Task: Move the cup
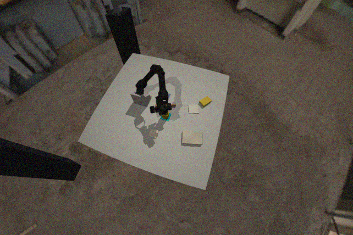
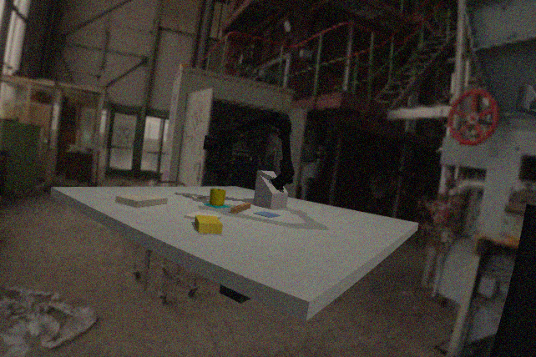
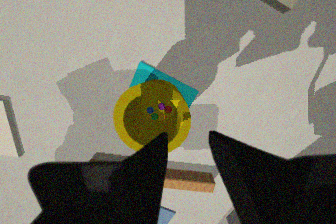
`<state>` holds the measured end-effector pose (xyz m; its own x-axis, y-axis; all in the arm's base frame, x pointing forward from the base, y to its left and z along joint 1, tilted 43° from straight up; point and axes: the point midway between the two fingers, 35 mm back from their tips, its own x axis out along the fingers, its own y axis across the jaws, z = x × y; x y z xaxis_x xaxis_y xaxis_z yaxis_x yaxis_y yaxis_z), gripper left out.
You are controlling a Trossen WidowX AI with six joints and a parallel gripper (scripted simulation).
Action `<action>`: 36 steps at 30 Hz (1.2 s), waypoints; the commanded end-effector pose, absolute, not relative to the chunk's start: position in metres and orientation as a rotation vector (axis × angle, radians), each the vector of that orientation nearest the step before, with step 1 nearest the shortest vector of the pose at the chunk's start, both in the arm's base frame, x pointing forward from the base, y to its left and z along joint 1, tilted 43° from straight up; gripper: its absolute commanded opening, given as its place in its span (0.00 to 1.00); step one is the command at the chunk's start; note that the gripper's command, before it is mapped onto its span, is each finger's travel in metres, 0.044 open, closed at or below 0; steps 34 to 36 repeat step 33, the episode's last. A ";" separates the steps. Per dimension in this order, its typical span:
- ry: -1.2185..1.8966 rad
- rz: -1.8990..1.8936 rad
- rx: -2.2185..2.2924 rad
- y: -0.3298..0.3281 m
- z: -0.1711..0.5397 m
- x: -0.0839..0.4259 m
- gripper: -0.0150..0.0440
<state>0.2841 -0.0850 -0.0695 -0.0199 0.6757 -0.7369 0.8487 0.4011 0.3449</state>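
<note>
The yellow cup (image 1: 165, 117) (image 2: 217, 197) (image 3: 120, 117) stands upright on the teal pad (image 2: 225, 206) (image 3: 188, 93), partly over one side of it in the wrist view. Several small marbles (image 3: 161, 106) lie inside the cup. The blue pad (image 1: 169, 95) (image 2: 266, 213) (image 3: 166, 215) lies bare, nearer the arm's base. My gripper (image 1: 163, 112) (image 3: 188, 136) is open and empty above the cup. In the wrist view its left fingertip overlaps the cup's rim and the gap is to the cup's right; whether it touches is unclear. The fingers are hard to make out in the exterior view.
An orange-brown block (image 2: 240, 207) (image 3: 192, 186) lies between the pads. A yellow block (image 1: 205, 101) (image 2: 208, 225), a thin white square (image 1: 193, 108) and a cream slab (image 1: 192, 138) (image 2: 141, 200) lie farther off. A grey wedge-shaped block (image 1: 141, 100) (image 2: 270, 195) stands by the arm's base.
</note>
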 end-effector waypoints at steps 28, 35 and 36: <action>1.746 -0.243 1.320 -0.128 -0.021 0.281 1.00; 1.753 -0.242 1.333 -0.124 -0.024 0.280 1.00; 1.753 -0.242 1.333 -0.124 -0.024 0.280 1.00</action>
